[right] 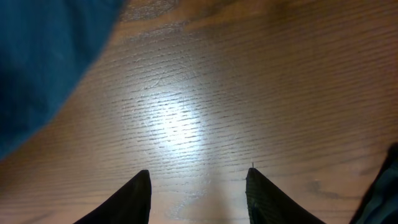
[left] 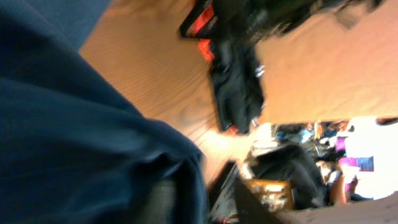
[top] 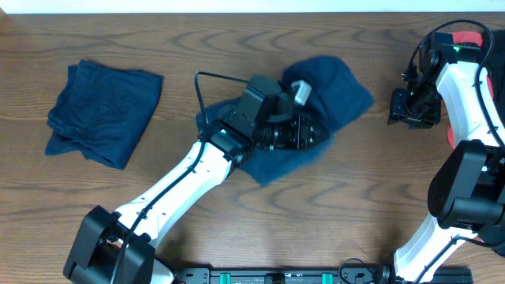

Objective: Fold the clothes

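A crumpled dark blue garment (top: pixel 339 87) lies at the table's middle. My left gripper (top: pixel 304 130) is raised over its front part, pointing right. In the blurred left wrist view the blue cloth (left: pixel 74 124) fills the left side and drapes over one finger, and the fingers (left: pixel 204 205) stand apart. My right gripper (top: pixel 406 110) is open and empty to the right of the garment. In the right wrist view its fingers (right: pixel 198 177) hang over bare wood, with the garment's edge (right: pixel 43 56) at the upper left.
A second dark blue garment (top: pixel 102 110) lies folded at the table's left. The right arm (left: pixel 247 21) shows in the left wrist view, beyond bare wood. Red parts (top: pixel 465 38) sit at the far right edge.
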Robot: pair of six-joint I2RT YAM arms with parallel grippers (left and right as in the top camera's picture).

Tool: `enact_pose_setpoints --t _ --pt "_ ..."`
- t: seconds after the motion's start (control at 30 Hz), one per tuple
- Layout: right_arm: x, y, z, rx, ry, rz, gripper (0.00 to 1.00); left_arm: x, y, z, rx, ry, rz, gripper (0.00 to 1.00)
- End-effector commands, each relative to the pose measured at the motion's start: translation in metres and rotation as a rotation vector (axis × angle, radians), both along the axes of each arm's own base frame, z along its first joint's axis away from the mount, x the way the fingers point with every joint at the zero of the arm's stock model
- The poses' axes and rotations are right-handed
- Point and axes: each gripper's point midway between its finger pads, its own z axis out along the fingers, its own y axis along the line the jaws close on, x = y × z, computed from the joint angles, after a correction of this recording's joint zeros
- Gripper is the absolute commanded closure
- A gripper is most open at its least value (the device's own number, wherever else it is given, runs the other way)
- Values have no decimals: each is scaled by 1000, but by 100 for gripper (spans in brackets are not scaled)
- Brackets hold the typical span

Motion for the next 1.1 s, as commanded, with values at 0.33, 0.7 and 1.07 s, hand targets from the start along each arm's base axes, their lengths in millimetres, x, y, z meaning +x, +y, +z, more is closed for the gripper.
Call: enact_pose_setpoints --t 0.33,0.7,1.07 --pt "14 100 32 419 -174 386 50 59 119 22 221 -269 258 38" --pt "-14 206 16 332 -146 882 34 23 231 -70 641 162 459 41" --pt "-51 252 -39 250 -98 1049 25 14 236 -85 672 217 453 40"
